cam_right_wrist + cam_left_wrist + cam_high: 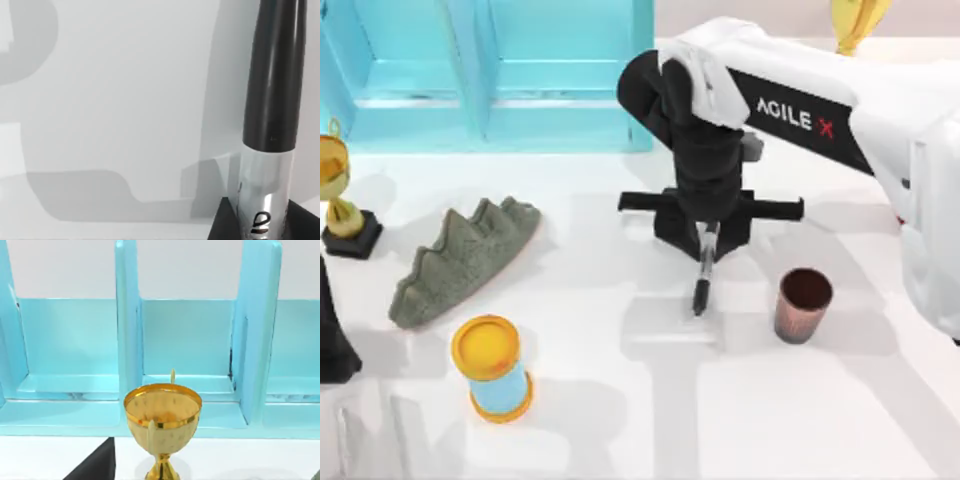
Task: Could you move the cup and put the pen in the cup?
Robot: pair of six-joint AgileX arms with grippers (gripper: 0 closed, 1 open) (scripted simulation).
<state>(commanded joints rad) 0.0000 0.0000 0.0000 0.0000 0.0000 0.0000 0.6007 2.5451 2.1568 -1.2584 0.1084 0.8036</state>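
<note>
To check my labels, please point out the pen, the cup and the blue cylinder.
pen point(700, 290): top view, its black lower end.
cup point(803, 310): top view, its outer wall.
blue cylinder point(500, 388): top view, its blue side.

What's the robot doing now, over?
Right tool shut on pen, mid-table. Cup upright at its right, empty. Left arm parked at left edge. Path open.

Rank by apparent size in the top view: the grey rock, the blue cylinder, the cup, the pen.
1. Grey rock, clearly largest.
2. Blue cylinder.
3. Cup.
4. Pen, slimmest; the right gripper hides its upper end, so its full length is unsure.
</note>
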